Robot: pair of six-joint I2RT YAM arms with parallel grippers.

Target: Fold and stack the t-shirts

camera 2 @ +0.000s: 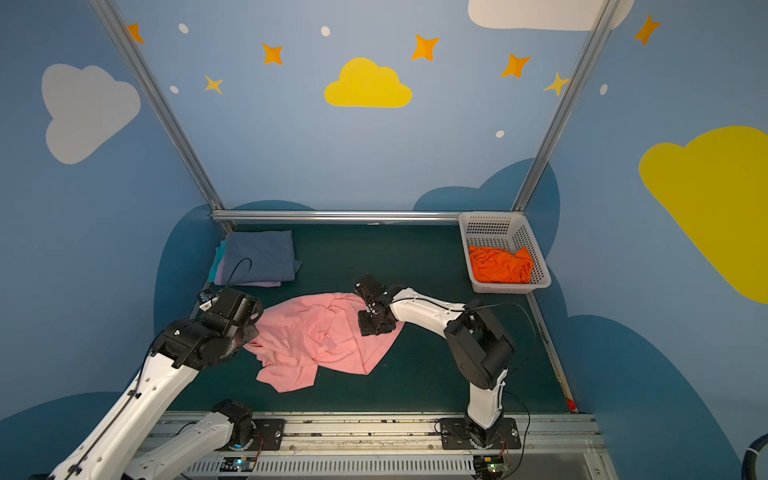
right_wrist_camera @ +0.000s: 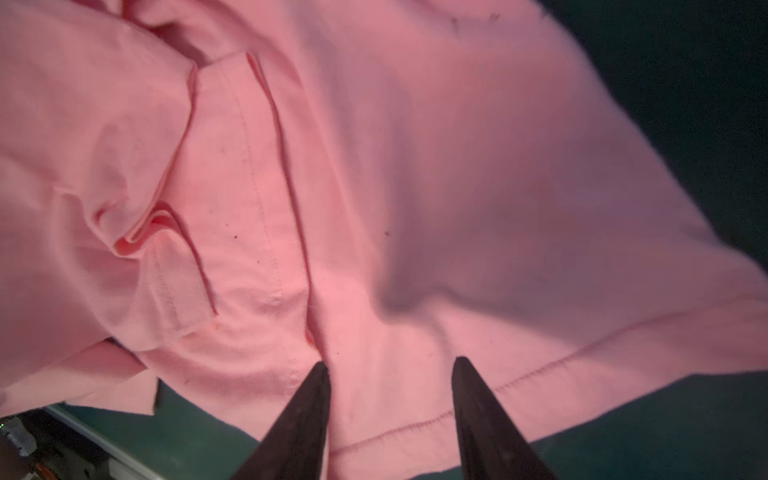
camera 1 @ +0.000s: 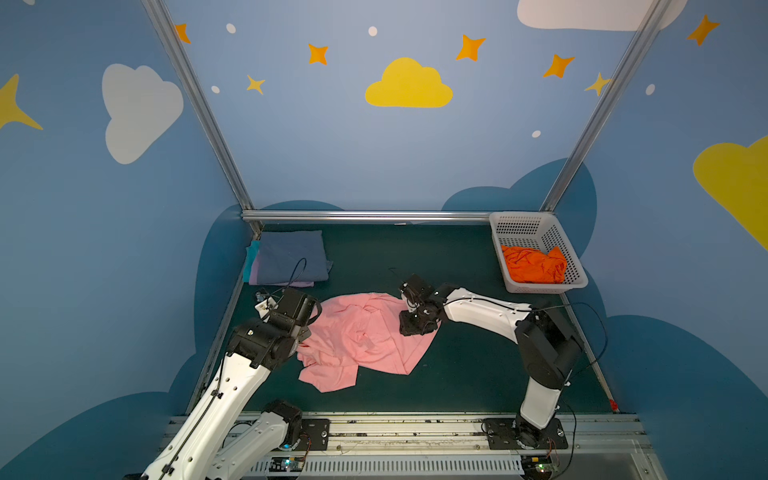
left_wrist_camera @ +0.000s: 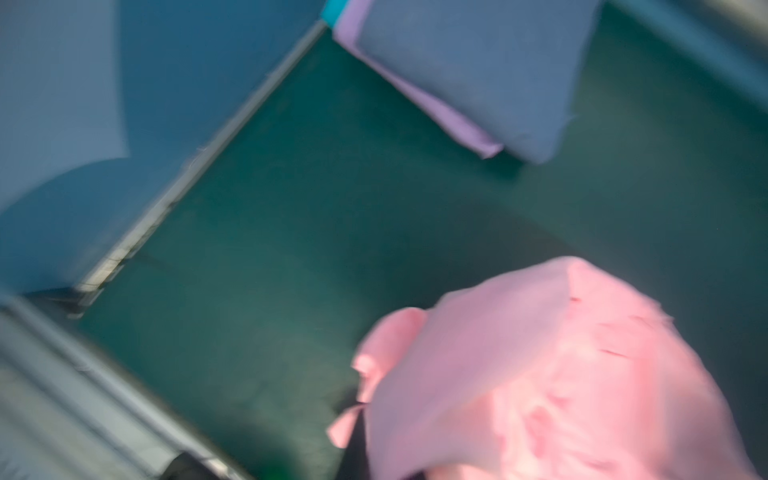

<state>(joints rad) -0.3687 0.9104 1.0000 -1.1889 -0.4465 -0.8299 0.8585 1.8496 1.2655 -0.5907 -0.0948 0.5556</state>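
The right arm arches down, right fingers (right_wrist_camera: 307, 419) parted, the hem of the pink t-shirt (camera 1: 365, 340) between them. The left fingers (left_wrist_camera: 355, 453) are too blurred to tell.

Matt pink cloth t-shirt (camera 1: 365, 340), white perforated plastic basket (camera 1: 515, 233), dull green table mat (camera 1: 457, 257), satin metal rail (camera 1: 365, 215).

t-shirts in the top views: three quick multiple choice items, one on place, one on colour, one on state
1. Where is the orange t-shirt?
A. in the white perforated basket
B. hanging on a frame post
C. on the base rail

2. The top shirt of the folded stack is:
A. lavender
B. slate-blue
C. teal

3. The pink t-shirt is:
A. neatly folded
B. rolled into a tube
C. lying crumpled on the green table

Answers:
1 A: it sits bunched inside the basket.
2 B: slate-blue lies on top, with lavender and teal edges peeking out beneath.
3 C: it is wrinkled and spread out, not folded.
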